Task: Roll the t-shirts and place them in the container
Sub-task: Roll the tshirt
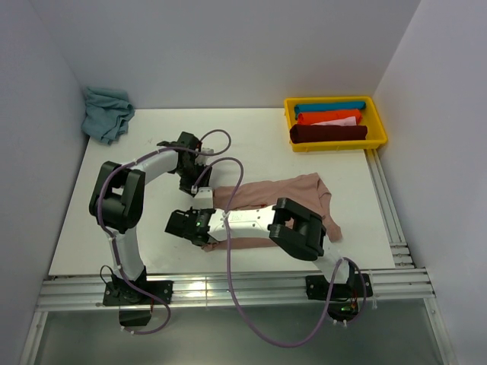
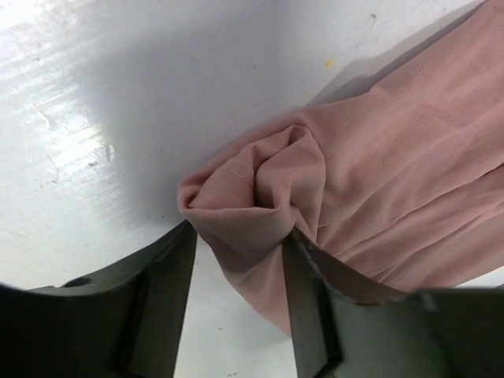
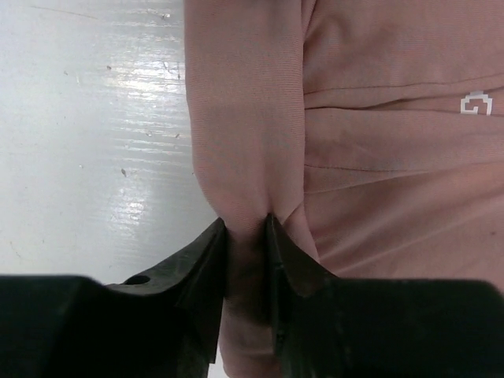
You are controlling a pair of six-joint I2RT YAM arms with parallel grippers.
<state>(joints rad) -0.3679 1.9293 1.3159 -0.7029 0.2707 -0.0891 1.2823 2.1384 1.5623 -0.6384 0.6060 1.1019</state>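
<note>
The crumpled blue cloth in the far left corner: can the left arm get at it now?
Probably not yet: the left gripper is busy at the pink t-shirt. Nothing stands between it and the blue cloth.

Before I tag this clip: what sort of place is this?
Probably a robot lab cell: white table boxed by panels, yellow bin of rolled t-shirts, left gripper open at a pink t-shirt and right gripper pinching it.

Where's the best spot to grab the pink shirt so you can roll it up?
At its short end on the left of the top view, one gripper per corner, coming in low over the table from that side. The pink shirt lies flat and long, so a roll probably starts best there. The left gripper is open around a bunched corner, the right gripper pinches a doubled fold.
</note>
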